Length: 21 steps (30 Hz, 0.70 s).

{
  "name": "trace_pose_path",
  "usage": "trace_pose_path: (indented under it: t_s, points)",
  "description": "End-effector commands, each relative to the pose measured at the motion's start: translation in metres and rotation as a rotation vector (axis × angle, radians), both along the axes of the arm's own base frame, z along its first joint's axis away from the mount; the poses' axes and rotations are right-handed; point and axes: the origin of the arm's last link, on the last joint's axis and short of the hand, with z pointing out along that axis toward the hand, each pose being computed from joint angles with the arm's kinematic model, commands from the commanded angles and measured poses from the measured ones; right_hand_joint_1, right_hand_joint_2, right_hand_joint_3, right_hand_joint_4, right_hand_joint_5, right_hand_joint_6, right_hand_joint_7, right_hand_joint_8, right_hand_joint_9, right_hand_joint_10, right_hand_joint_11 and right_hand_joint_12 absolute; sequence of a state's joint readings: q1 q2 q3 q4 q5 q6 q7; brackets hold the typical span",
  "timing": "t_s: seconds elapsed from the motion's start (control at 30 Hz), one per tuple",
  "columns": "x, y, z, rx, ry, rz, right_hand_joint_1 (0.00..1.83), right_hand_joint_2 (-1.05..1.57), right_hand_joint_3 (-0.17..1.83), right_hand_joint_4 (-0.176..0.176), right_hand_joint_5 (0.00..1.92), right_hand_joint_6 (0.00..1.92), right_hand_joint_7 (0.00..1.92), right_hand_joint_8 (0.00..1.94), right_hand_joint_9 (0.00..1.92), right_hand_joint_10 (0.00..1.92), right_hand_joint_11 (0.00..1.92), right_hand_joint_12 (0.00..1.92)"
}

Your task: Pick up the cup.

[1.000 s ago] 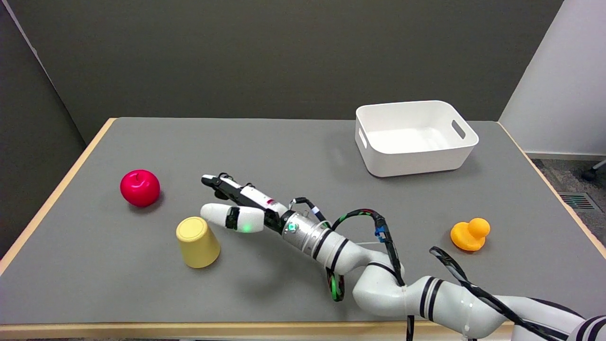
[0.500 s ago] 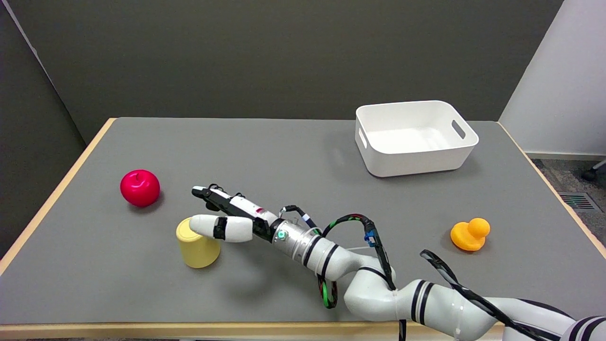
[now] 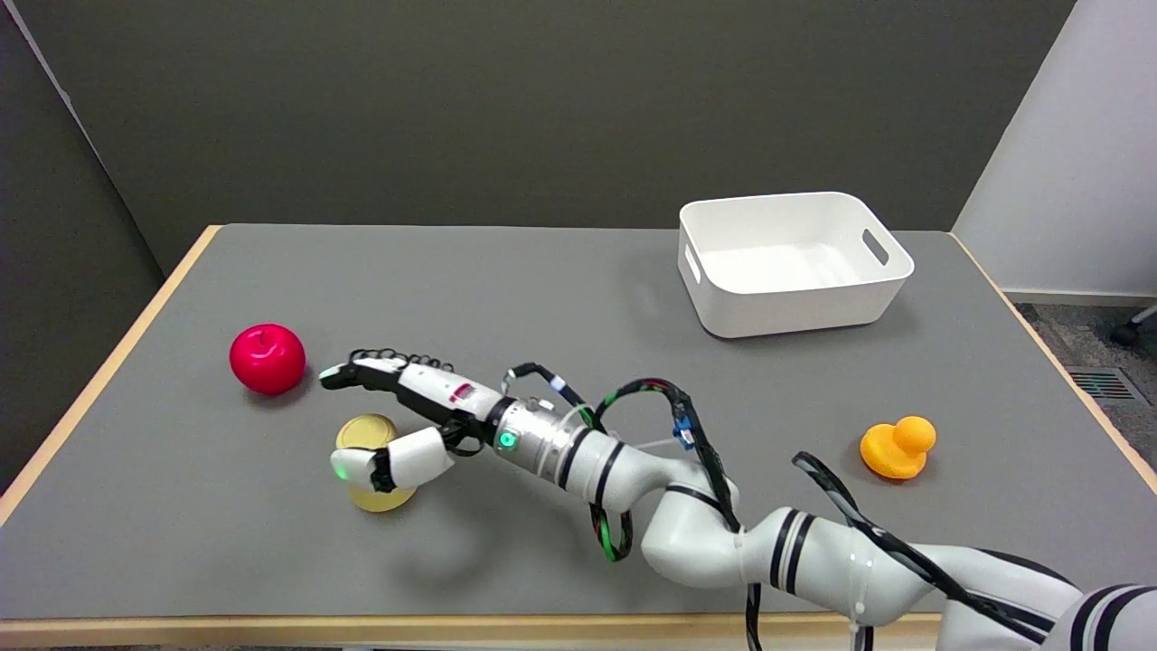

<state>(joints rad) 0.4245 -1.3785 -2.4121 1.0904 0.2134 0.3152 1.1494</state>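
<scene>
A yellow cup (image 3: 367, 434) stands upside down on the grey table (image 3: 542, 298), left of centre near the front. My right hand (image 3: 398, 420) reaches in from the right and straddles it: the fingers (image 3: 371, 372) stretch past its far side, and the thumb (image 3: 389, 466) crosses its near side and hides part of its wall. The fingers are spread apart and do not clasp the cup. I cannot tell whether the thumb touches it.
A red apple (image 3: 267, 358) lies just left of the fingertips. A white bin (image 3: 789, 262) stands at the back right, and an orange toy duck (image 3: 897, 447) sits at the right. The table's front edge runs close below the arm.
My right hand has moved left and forward over the cup. The thumb has swung from the cup's top down to its near side, and the fingers now reach toward the apple.
</scene>
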Motion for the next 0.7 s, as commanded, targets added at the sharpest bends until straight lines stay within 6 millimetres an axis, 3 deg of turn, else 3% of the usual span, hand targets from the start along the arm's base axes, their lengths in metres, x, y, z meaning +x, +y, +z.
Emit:
trace_pose_path:
  t_s: [0.03, 0.33, 0.7]
  points:
    - [0.043, -0.011, -0.022, 0.072, 0.327, 0.318, 0.58, 0.62, 0.83, -0.105, 0.22, 0.43, 0.21, 0.29, 0.0, 0.57, 0.0, 0.67]
    - [0.028, -0.01, -0.018, 0.063, 0.33, 0.261, 0.56, 0.62, 0.82, -0.104, 0.21, 0.41, 0.2, 0.29, 0.0, 0.57, 0.0, 0.68]
    - [0.001, -0.014, -0.006, 0.039, 0.403, 0.191, 0.68, 0.62, 0.87, -0.073, 0.2, 0.4, 0.19, 0.29, 0.0, 0.57, 0.0, 0.73]
